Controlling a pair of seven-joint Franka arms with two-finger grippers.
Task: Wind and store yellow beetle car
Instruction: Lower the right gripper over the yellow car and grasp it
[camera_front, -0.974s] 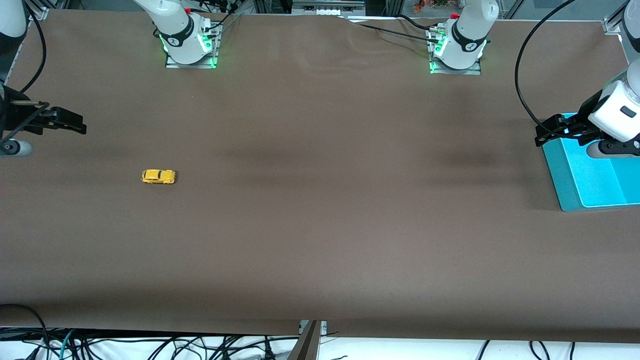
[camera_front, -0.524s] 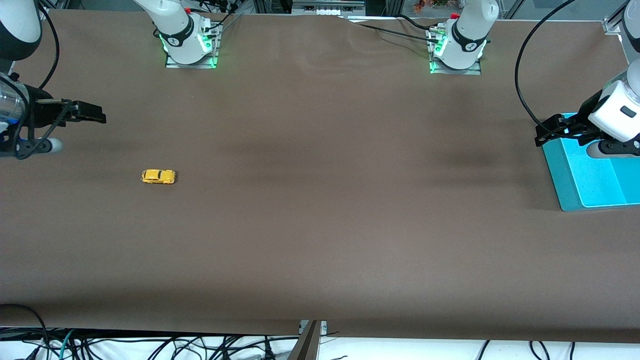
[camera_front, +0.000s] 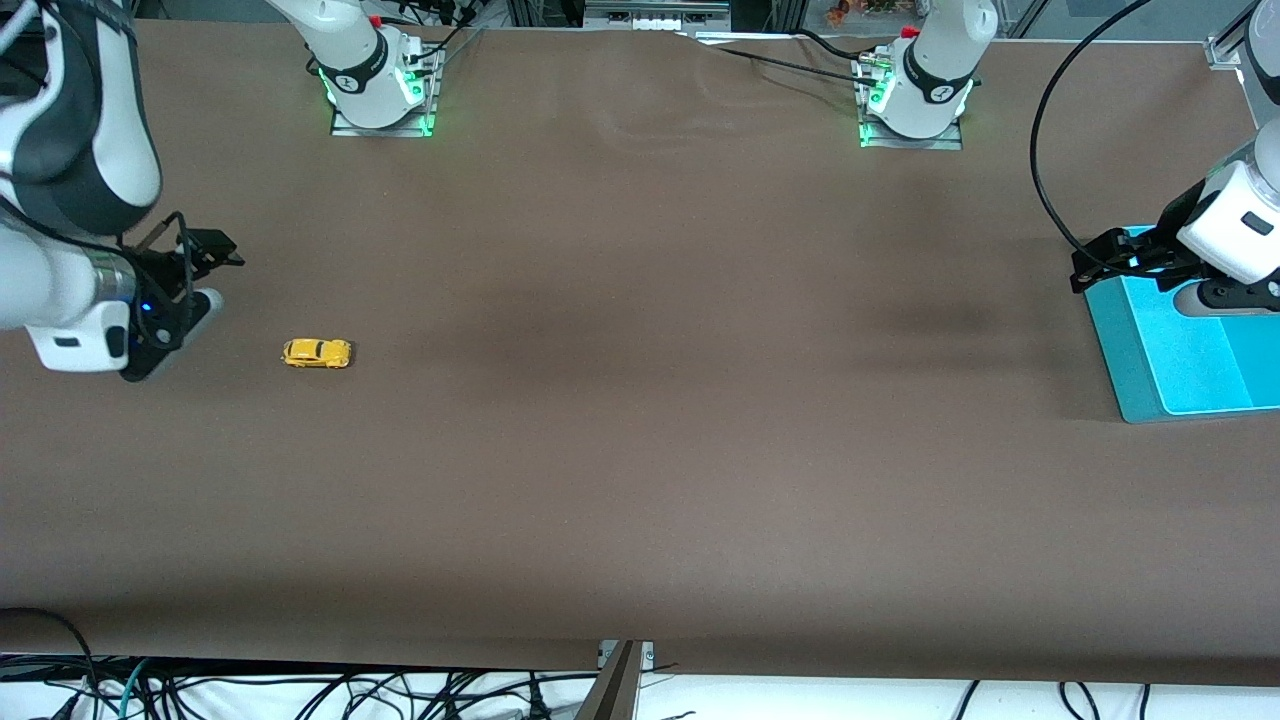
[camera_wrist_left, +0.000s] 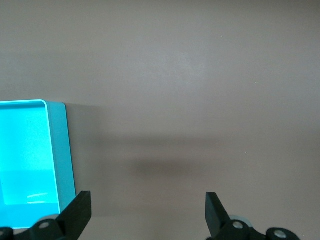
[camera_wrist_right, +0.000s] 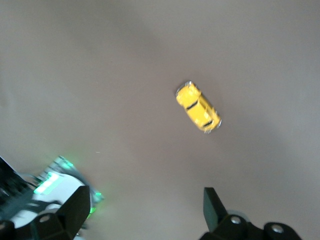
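Observation:
The yellow beetle car (camera_front: 316, 353) stands on its wheels on the brown table toward the right arm's end; it also shows in the right wrist view (camera_wrist_right: 198, 107). My right gripper (camera_front: 205, 262) is open and empty, up over the table beside the car, toward the table's end. My left gripper (camera_front: 1100, 262) is open and empty, over the edge of the teal bin (camera_front: 1135, 375) at the left arm's end; its wrist view shows the bin's wall (camera_wrist_left: 60, 150) and bare table.
The two arm bases (camera_front: 378, 95) (camera_front: 915, 100) stand along the table's edge farthest from the front camera. Cables hang below the table's near edge (camera_front: 400, 690). The right arm's base also shows in the right wrist view (camera_wrist_right: 55, 182).
My right arm has swung in from the table's end toward the car and its wrist has turned. The car and the left arm have not moved.

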